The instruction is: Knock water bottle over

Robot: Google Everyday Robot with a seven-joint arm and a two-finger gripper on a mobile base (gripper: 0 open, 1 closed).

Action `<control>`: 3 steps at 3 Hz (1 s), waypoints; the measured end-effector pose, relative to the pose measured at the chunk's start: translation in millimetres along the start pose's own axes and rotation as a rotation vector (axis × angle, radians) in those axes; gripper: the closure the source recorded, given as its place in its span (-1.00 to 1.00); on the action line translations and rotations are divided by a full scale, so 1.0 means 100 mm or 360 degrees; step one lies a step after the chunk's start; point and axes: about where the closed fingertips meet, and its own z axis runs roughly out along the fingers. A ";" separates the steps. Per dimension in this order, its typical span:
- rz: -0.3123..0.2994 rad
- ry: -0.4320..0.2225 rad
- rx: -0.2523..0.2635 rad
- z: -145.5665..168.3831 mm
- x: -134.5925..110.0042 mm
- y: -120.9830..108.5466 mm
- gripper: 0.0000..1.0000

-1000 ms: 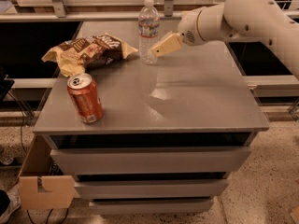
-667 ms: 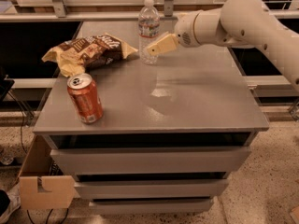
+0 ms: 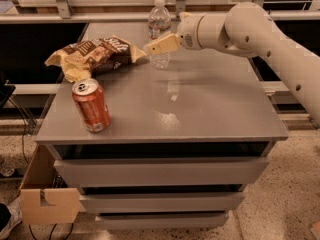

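Observation:
The water bottle (image 3: 159, 23) is small, clear and ribbed, with a white cap. It stands upright at the back middle of the grey cabinet top (image 3: 200, 109). My gripper (image 3: 151, 48) reaches in from the right on a white arm. Its cream fingers (image 3: 162, 45) lie across the front of the bottle's lower half and hide part of it. The fingertips point left, just past the bottle's left side.
A crumpled chip bag (image 3: 95, 55) lies at the back left, close to the bottle and the fingertips. An orange-red soda can (image 3: 91, 105) stands near the front left edge. A metal rail (image 3: 100, 3) runs behind the cabinet. A cardboard box (image 3: 42, 194) sits on the floor at left.
My arm and gripper have moved left along the back of the cabinet, from beside the bottle's right to across its front. The bottle still stands upright.

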 end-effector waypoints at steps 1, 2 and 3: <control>0.0035 -0.0082 -0.0006 0.12 -0.07 -0.02 -1.00; 0.0071 -0.0153 -0.0001 0.18 -0.11 -0.03 -0.70; 0.0080 -0.0191 -0.0001 0.16 -0.15 -0.02 -0.22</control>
